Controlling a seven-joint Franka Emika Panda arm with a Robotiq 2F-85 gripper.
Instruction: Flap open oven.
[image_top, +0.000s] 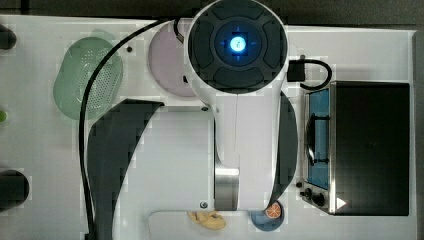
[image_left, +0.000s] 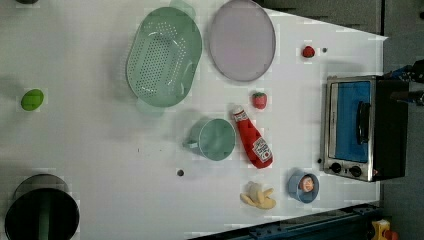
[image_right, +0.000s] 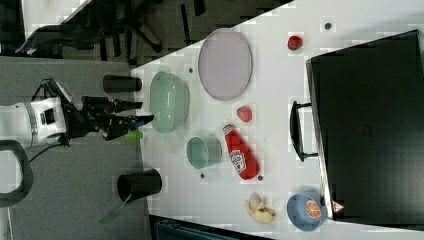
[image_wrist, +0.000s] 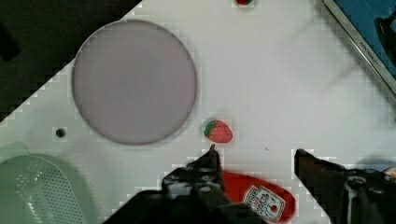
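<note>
Wrist view has the gripper with jaws spread and empty above the ketchup bottle, the oven well off to one side, door shut, so the approach to its handle seems barely begun.

- I work in a robotics lab with a mock kitchen.
- White table carries toy food, a colander and an oven.
- Grey carpet and dark equipment surround the table's edges.

A red warning triangle sign marks the oven; other labels are illegible.
</note>
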